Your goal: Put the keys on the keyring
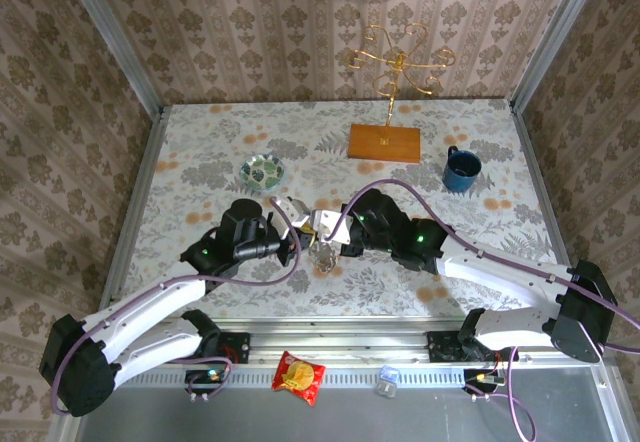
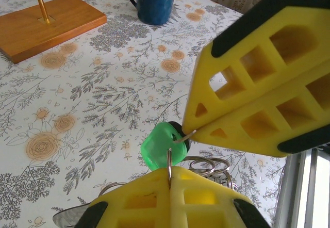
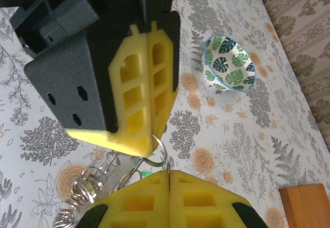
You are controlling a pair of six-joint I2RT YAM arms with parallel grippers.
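Both grippers meet above the table's middle. My left gripper (image 1: pixel 300 224) (image 2: pixel 170 170) is shut on the keyring (image 2: pixel 169 158), a thin silver split ring. A green-headed key (image 2: pixel 164 144) hangs on another ring through its hole. My right gripper (image 1: pixel 330 227) (image 3: pixel 169 172) is shut on that other ring (image 3: pixel 161 157), and its yellow fingers (image 2: pixel 247 99) pinch the ring's wire end at the green head. In the right wrist view the left gripper's fingers (image 3: pixel 142 104) come in from above. A cluster of silver rings and keys (image 2: pixel 206 165) (image 3: pixel 77 197) dangles below, over the cloth (image 1: pixel 322 254).
A leaf-patterned bowl (image 1: pixel 262 171) (image 3: pixel 229 63) stands left of centre. A blue mug (image 1: pixel 461 169) (image 2: pixel 154 0) is at the right. A wooden base with a gold stand (image 1: pixel 385 142) (image 2: pixel 46 24) is at the back. A snack packet (image 1: pixel 299 377) lies on the front rail.
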